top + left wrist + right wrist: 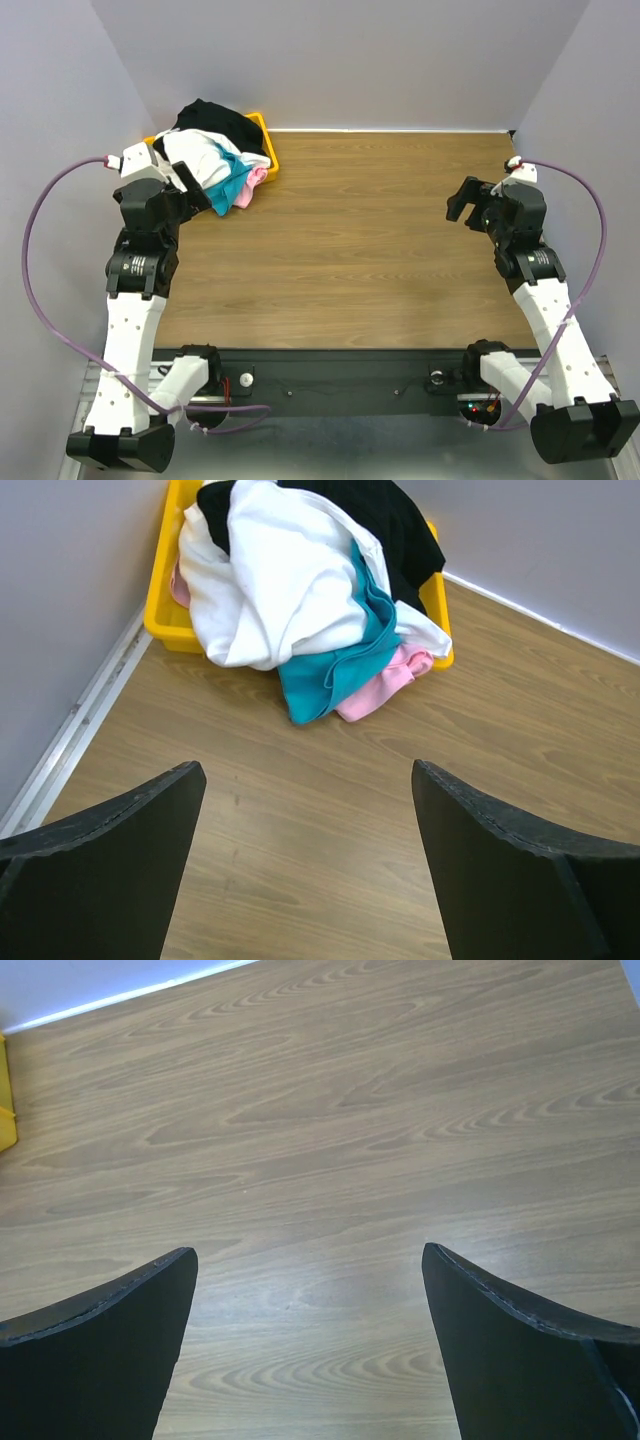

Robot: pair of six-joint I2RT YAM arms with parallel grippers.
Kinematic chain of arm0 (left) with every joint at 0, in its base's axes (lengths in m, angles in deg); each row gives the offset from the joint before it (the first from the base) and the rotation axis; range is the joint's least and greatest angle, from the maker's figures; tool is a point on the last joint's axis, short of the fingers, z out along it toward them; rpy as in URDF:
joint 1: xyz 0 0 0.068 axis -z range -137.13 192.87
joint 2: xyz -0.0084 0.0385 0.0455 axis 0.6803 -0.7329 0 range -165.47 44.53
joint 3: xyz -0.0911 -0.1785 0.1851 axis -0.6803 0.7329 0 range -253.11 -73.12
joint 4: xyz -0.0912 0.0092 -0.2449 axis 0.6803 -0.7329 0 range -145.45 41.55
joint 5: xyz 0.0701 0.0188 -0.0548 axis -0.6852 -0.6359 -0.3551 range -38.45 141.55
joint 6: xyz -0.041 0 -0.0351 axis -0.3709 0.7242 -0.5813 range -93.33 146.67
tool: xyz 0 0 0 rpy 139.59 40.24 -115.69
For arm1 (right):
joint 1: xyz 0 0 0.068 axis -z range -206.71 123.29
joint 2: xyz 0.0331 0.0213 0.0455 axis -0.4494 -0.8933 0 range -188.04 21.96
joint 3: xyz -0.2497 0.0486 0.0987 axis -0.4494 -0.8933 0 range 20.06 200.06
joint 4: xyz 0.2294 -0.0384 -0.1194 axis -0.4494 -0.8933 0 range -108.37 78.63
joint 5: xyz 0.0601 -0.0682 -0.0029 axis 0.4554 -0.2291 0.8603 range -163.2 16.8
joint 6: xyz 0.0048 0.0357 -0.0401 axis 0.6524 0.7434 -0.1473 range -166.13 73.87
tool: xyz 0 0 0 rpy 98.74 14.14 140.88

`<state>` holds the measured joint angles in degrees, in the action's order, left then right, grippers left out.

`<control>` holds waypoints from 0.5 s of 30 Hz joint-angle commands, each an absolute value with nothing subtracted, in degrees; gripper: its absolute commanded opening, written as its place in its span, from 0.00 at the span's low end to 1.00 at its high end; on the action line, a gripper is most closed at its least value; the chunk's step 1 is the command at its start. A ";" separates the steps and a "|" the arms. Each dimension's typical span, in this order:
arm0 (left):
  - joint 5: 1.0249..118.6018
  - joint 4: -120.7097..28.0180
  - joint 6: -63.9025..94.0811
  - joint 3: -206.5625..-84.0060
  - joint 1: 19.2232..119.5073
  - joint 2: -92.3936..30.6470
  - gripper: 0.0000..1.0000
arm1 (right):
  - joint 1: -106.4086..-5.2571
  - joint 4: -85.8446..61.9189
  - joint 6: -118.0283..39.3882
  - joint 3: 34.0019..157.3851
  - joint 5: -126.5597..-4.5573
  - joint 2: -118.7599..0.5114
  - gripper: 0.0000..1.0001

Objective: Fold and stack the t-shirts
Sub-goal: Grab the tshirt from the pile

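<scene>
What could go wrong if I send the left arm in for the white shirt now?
1. The white t-shirt lies bunched with the teal shirt, pink shirt and black shirt, so one pinch may drag several out.
2. The yellow bin sits in the corner by the wall. The open left gripper could catch its rim.
3. The right gripper, open, hangs far across the table and probably cannot help quickly.

Both arms rise from their bases and bend forward at the elbow, set well apart. The left gripper (193, 188) and the right gripper (464, 205) both point mostly forward, jaws spread wide and holding nothing.
</scene>
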<state>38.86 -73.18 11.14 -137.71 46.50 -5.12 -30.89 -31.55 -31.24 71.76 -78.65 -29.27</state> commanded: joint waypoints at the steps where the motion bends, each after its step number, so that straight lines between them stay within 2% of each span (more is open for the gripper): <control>1: 35.82 -68.76 10.94 -135.26 46.38 -3.81 0.98 | -30.84 -30.97 -32.07 73.23 -81.37 -28.14 1.00; 7: 33.80 -66.48 13.12 -139.19 43.32 -13.35 0.99 | -30.75 -30.79 -29.01 73.06 -83.92 -31.29 1.00; 15: 44.16 -56.90 11.91 -152.46 31.88 -34.28 0.98 | -30.92 -27.19 -27.50 78.41 -81.46 -41.23 1.00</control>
<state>39.50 -64.35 12.56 -146.11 34.86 -28.74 -30.89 -31.27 -28.05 73.64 -81.87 -39.56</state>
